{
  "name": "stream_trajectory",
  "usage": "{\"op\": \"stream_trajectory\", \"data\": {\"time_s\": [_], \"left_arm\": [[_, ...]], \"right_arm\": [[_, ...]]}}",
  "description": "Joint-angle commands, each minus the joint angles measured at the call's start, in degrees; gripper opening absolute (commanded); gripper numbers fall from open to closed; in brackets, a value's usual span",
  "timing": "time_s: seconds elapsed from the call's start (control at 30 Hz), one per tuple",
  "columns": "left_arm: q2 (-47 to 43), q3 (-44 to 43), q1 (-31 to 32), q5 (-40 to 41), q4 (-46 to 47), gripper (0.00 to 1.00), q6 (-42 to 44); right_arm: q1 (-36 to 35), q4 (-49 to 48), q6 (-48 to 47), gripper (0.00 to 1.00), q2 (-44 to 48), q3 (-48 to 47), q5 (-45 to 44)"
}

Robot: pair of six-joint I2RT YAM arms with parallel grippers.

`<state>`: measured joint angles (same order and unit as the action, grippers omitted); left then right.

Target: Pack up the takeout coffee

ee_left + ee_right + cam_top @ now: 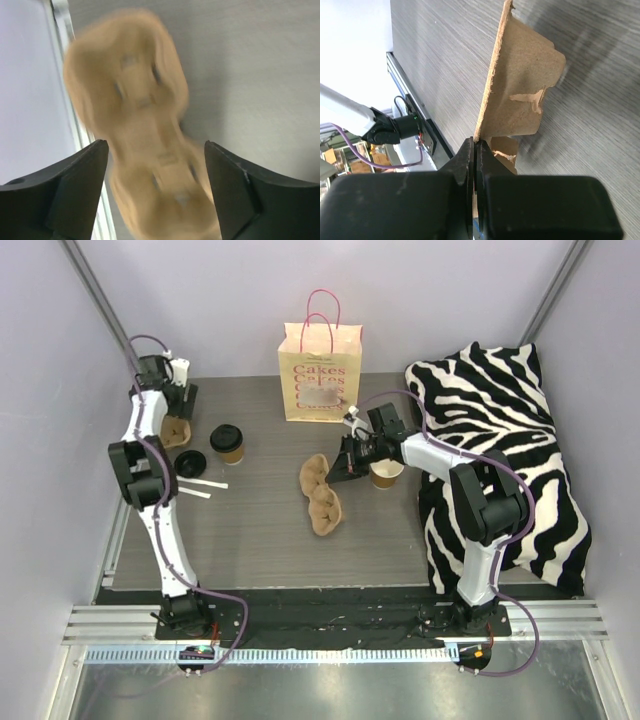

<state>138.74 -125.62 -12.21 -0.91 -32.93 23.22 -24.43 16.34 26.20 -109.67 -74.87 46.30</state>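
1. Left to pack: lidded cup [228,443] and open cup [385,474], loose on worktop [260,540]; bag [320,370] behind.
2. Right gripper [475,143], jaws clamped on centre carrier [520,90] edge.
3. Left gripper [155,146], jaws apart over left carrier [130,90].

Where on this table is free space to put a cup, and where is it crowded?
The widest bare patch is the near strip of the table, between the middle cup carrier and the near edge. Crowded: back left, around the lidded cup, loose lid and white sticks.
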Motion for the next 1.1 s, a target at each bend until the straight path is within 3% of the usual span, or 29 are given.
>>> {"op": "stream_trajectory", "data": {"time_s": [0.0, 0.1, 0.3, 0.43, 0.63, 0.8, 1.07], "left_arm": [[-20.85, 8.36, -0.45, -6.88, 0.14, 0.87, -8.71], [-30.0, 13.82, -0.45, -13.82, -4.31, 0.97, -9.6], [-40.99, 19.88, -0.45, -20.96, -12.93, 1.0, -11.97], [-48.28, 30.15, -0.01, -35.71, -14.45, 0.97, -12.67], [-56.02, 42.03, 4.65, -37.24, -15.24, 0.94, -14.69], [-58.4, 43.62, 4.65, -34.96, -15.85, 0.93, -16.28], [-62.09, 43.53, 4.21, -31.96, -14.27, 0.96, -18.3]], "right_arm": [[-0.97, 1.41, -3.43, 0.01, 1.3, -2.38, 2.38], [-2.2, 1.77, -5.01, 0.01, 0.77, -2.91, 3.44], [-5.54, -6.37, -0.37, 0.01, 0.86, -1.6, 4.5], [-7.21, -14.57, 5.87, 0.01, 0.42, 0.25, 3.28], [-9.93, -37.13, 24.66, 0.01, -2.47, 4.64, -0.86], [-13.01, -57.86, 40.76, 0.01, -8.35, 8.68, -5.34], [-18.28, -69.07, 48.69, 0.01, -15.57, 6.41, -12.81]]}}
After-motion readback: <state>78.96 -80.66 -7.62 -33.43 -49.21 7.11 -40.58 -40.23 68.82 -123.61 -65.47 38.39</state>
